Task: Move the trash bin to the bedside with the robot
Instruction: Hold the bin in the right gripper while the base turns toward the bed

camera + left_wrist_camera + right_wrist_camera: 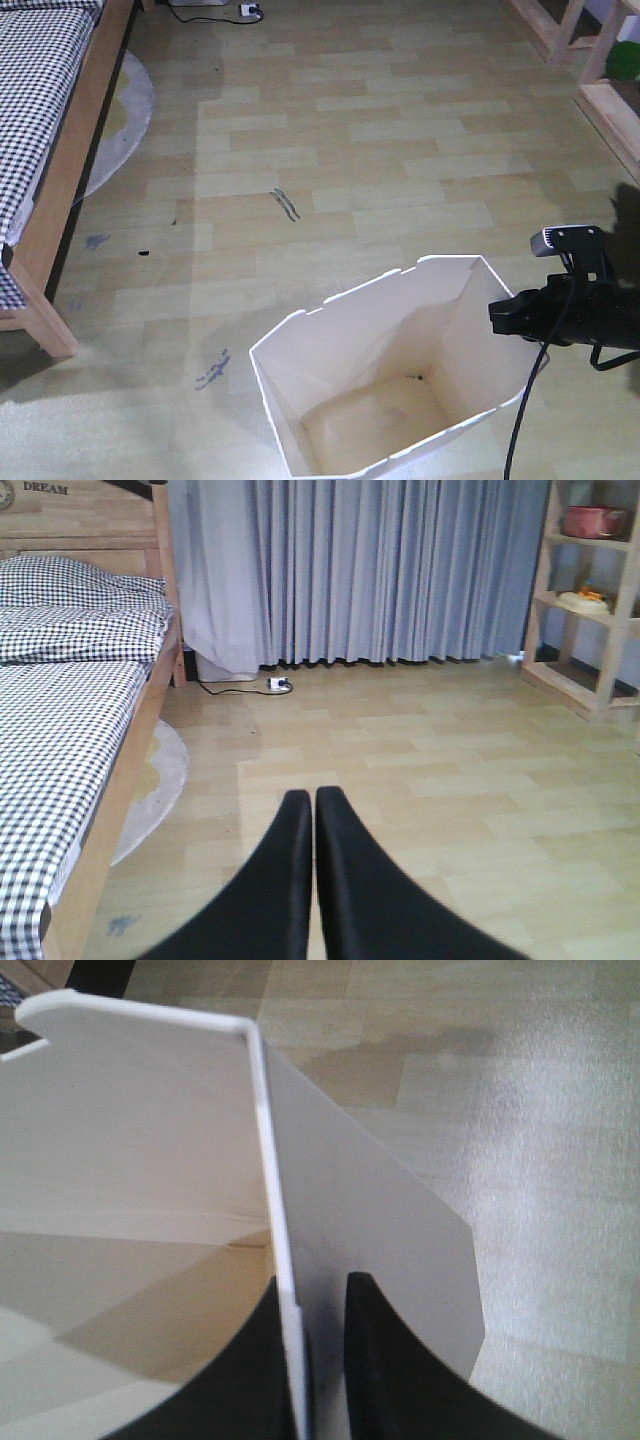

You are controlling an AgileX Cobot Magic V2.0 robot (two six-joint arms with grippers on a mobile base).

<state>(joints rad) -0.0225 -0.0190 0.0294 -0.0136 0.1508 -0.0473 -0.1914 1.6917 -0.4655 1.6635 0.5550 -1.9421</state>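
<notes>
The white trash bin (455, 300) is held above the wood floor at the lower middle of the front view, open and cream inside. My right gripper (497, 316) straddles its right rim, one finger inside and one outside, shut on the wall. In the right wrist view the gripper (318, 1282) clamps the bin's thin white rim (268, 1130). The bed (40, 90), with checked bedding and a light wooden frame, lies at the far left, well apart from the bin. In the left wrist view my left gripper (315, 796) is shut and empty, raised above the floor beside the bed (60, 710).
A round grey rug (130, 110) lies beside the bed. A power strip with its cable (250, 11) lies at the back by the curtains (380, 570). Wooden shelving (600, 70) stands at the right. Dark scuff marks (286, 203) dot the floor.
</notes>
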